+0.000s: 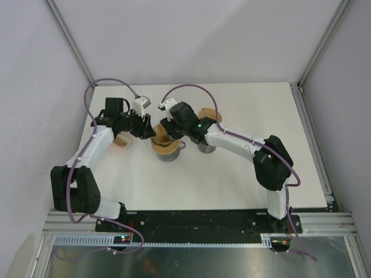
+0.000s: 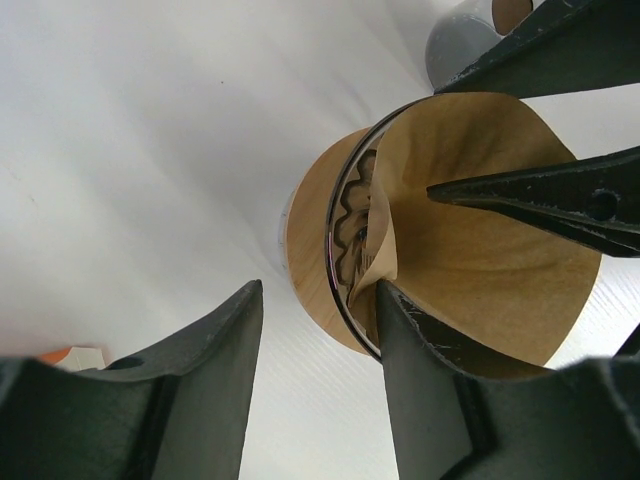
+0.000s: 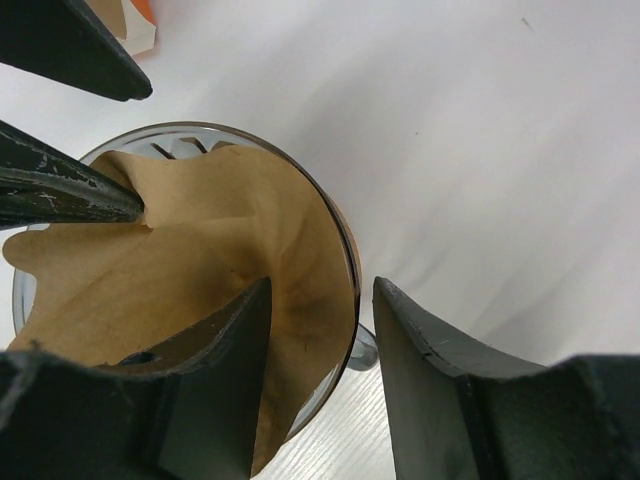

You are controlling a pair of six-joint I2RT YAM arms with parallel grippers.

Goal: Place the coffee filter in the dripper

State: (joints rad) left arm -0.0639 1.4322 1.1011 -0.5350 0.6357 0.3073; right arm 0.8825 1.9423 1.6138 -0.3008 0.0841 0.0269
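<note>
The glass dripper (image 1: 168,155) with a wooden collar (image 2: 310,230) stands mid-table. The brown paper coffee filter (image 1: 162,142) sits inside it, opened into a cone (image 2: 480,270) with one side creased against the rim (image 3: 190,240). My left gripper (image 1: 147,131) is open (image 2: 320,290). One finger is inside the filter and the other is outside the collar. My right gripper (image 1: 164,130) is open too (image 3: 322,285) and straddles the opposite rim (image 3: 345,250), with one finger in the filter. Neither gripper is closed on the paper.
A grey cup (image 1: 207,148) stands right of the dripper and shows in the left wrist view (image 2: 460,40). A brown item (image 1: 206,114) lies behind it. A brown and orange item (image 1: 122,139) lies under the left arm, its orange corner visible (image 3: 140,30).
</note>
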